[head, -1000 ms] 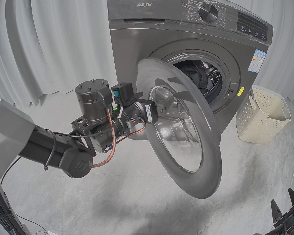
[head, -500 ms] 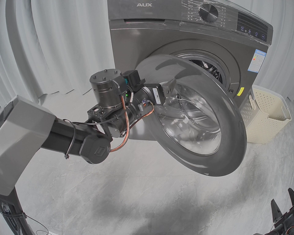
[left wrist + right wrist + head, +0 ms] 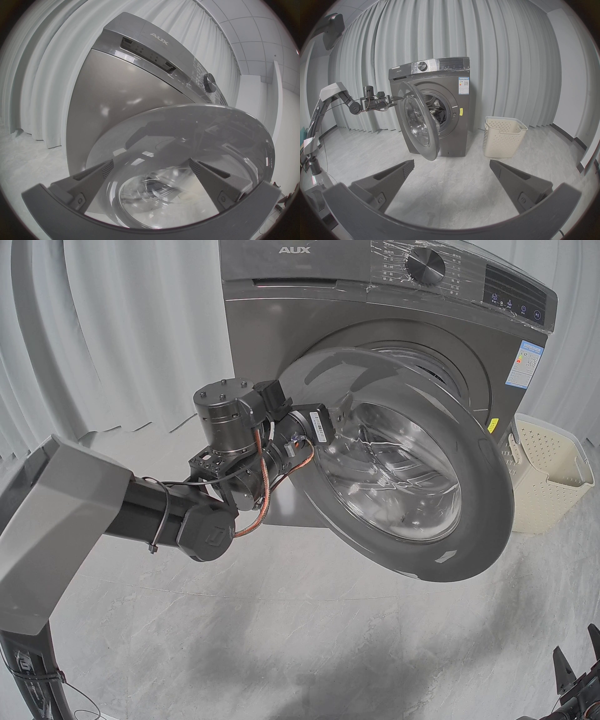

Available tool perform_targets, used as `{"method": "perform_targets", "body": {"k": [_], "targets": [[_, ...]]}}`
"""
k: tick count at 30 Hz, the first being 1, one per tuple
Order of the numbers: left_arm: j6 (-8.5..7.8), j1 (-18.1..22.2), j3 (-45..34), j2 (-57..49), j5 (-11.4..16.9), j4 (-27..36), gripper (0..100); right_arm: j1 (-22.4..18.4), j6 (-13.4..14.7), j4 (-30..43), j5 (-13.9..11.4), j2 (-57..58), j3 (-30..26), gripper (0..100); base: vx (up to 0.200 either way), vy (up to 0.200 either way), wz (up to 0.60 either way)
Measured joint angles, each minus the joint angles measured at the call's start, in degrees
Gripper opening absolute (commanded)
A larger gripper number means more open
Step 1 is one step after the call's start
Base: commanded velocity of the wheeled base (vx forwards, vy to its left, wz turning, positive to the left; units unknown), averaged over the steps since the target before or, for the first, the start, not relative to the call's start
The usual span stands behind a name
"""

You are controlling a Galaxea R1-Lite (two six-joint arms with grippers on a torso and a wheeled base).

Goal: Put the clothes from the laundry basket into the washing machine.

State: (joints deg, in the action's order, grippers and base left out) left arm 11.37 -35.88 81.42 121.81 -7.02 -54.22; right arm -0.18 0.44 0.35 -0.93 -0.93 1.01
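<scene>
Dark clothes (image 3: 439,113) inside the washing machine (image 3: 281,315) at 12 o'clock, door (image 3: 437,555) half-open, free edge toward 4 o'clock; left gripper (image 3: 150,162) and right gripper (image 3: 451,162) both splayed; laundry basket (image 3: 550,490) upright at 3 o'clock.

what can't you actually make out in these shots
1. Drum contents: in the head view the door covers the opening; in the right wrist view dark clothes are too small to count.
2. Laundry basket bottom: hidden by its own walls in both views.
3. Left gripper touching the door or not: lost in glass reflections, head and left wrist views.
4. Right gripper: the head view's corner cuts off all but its fingertips.
</scene>
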Motion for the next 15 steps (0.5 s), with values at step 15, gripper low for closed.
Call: {"method": "perform_targets", "body": {"k": [15], "targets": [[3.4,0.29,7.25,2.65,-2.72,4.94,100,0.0,0.02,-0.02,0.04,0.0,0.0,100,0.0,0.0,0.0]]}}
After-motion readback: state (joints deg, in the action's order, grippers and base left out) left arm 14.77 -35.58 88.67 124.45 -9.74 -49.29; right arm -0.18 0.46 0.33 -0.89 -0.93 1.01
